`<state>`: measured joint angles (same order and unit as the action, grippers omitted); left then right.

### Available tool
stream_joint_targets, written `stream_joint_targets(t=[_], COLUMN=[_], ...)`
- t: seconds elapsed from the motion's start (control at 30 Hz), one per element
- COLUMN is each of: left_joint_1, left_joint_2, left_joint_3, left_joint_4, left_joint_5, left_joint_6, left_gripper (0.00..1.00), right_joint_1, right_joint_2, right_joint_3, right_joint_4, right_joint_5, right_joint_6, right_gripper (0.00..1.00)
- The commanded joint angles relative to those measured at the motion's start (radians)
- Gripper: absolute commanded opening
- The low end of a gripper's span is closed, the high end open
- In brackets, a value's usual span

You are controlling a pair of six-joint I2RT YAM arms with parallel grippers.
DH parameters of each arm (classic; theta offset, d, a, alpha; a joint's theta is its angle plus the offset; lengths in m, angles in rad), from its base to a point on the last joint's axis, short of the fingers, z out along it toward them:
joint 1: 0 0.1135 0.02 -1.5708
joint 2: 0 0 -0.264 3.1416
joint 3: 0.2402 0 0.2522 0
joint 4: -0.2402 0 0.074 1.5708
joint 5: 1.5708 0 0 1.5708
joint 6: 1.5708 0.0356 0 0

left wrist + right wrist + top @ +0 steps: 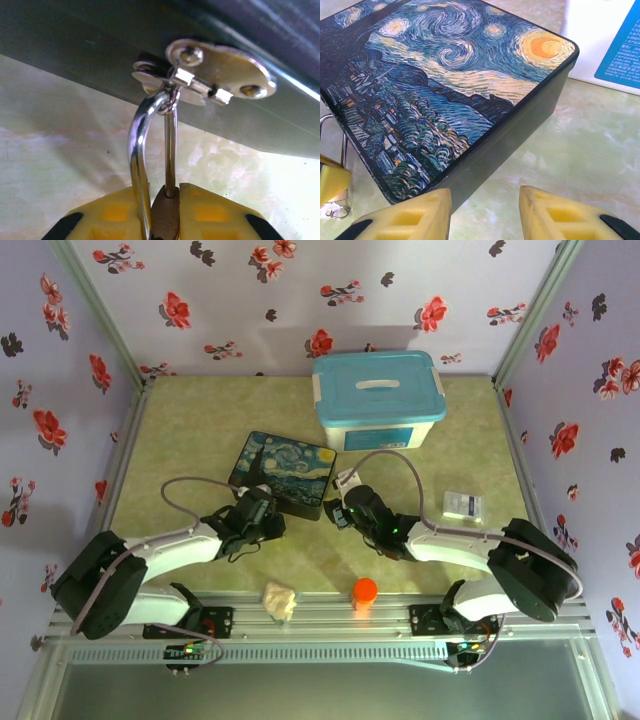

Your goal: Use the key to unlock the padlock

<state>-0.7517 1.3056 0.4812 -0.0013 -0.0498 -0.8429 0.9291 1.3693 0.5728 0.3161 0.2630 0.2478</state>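
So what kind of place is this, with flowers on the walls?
Probably a robot practice booth: two black-and-white robot arms bolted to a silver metal rail, flowered walls around a green marbled table, and props like a starry painted tin box.

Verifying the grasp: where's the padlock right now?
Left wrist view, bottom centre: the padlock is pinched in the left gripper, its shackle hooked through the latch of the painted box.
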Motion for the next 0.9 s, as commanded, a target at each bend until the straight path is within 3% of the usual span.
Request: stream_joint_targets(t=[0.0,0.1,0.3,0.57,0.67,0.87], left_joint_1=[0.009,0.01,0.006,-0.061,-0.083,-0.12], left_joint_2=[0.021,0.042,0.062,0.038,0.037,0.018], left_joint_3=[-0.044,-0.052,-0.032,0.007,0.015,0.029], left_joint_4=[-0.122,-0.097,-0.122,-0.278,-0.295,-0.28], left_joint_5=[-0.099,-0.105,-0.134,-0.286,-0.321,-0.358], left_joint_6=[0.06,0.061,0.071,0.076,0.073,0.074], left_gripper=[0.2,0.26,0.26,0.26,0.33,0.32], right_joint_1=[-0.006,-0.005,-0.005,-0.004,-0.004,-0.003], right_joint_2=[0.008,0.01,0.011,0.009,0.02,0.03], right_joint_3=[0.009,0.006,-0.002,-0.018,-0.012,-0.013], right_joint_4=[0.007,0.011,0.006,0.012,0.008,0.013], right_joint_5=[0.02,0.021,0.024,0.033,0.033,0.028], right_joint_6=[0.025,0.027,0.03,0.043,0.044,0.057], right_gripper=[0.39,0.39,0.39,0.39,0.39,0.39])
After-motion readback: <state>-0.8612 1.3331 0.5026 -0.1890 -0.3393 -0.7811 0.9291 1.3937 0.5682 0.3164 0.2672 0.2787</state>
